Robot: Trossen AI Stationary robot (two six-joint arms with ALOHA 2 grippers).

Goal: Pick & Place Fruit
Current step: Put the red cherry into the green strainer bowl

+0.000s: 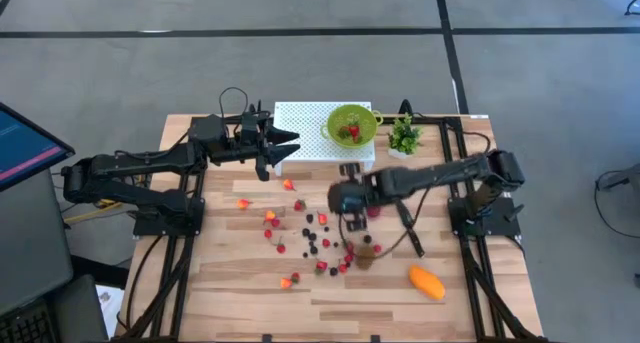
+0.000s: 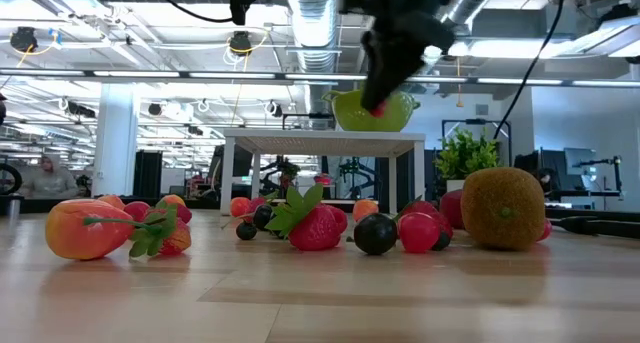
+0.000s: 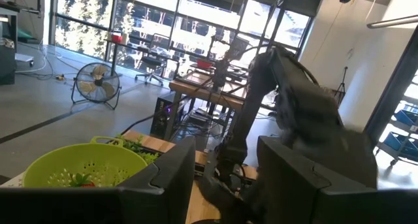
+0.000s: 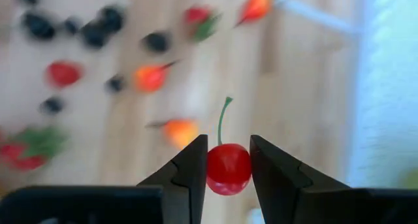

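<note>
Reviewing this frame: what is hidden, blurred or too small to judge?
- Green perforated plastic colander: contents partly hidden by its wall in the low view.
- Scattered small red and dark berry pieces: blurred in the right wrist view.
- Right end effector shut on round red cherry; too small in the high view.
</note>
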